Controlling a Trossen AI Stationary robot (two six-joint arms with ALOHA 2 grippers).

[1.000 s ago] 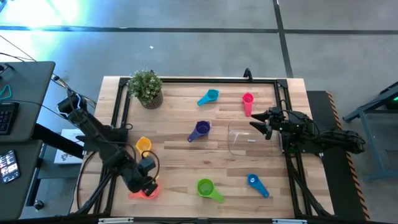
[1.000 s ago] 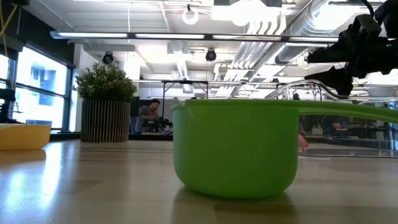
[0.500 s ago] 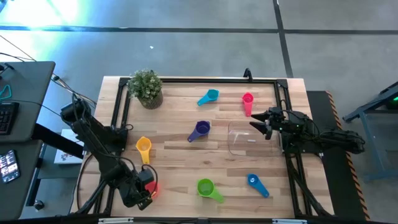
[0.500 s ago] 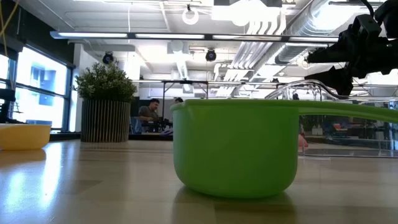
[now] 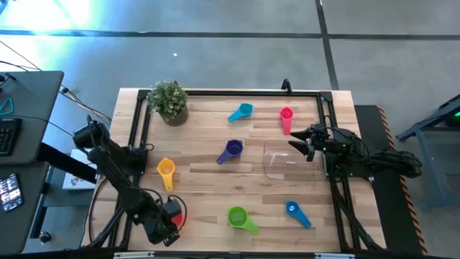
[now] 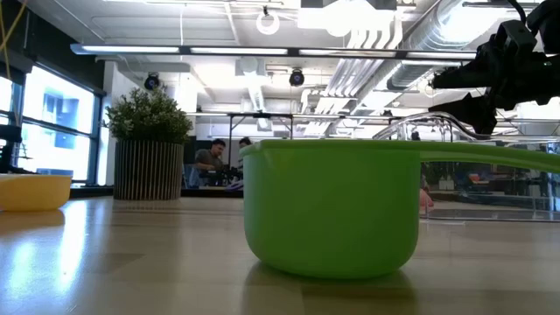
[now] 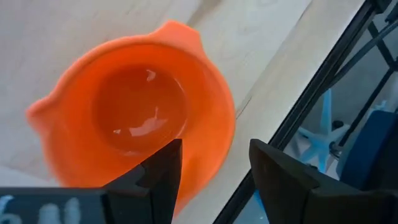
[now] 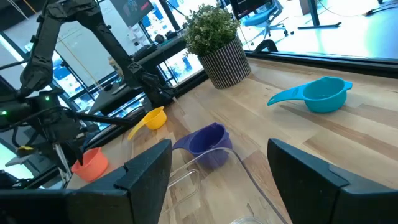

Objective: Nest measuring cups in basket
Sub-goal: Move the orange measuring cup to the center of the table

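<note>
First pick-up in hand: the left gripper [image 7: 208, 177], jaws wide and empty, hangs over the salmon cup [image 7: 140, 118] at the table's near left corner. The jaws need to descend astride its rim. The right gripper [image 5: 302, 141], jaws wide, waits over the basket [image 5: 291, 161] by the right edge.

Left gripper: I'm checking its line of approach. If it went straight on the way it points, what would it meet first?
Probably the salmon cup, lying straight ahead of the open left gripper; depth is unclear.
</note>
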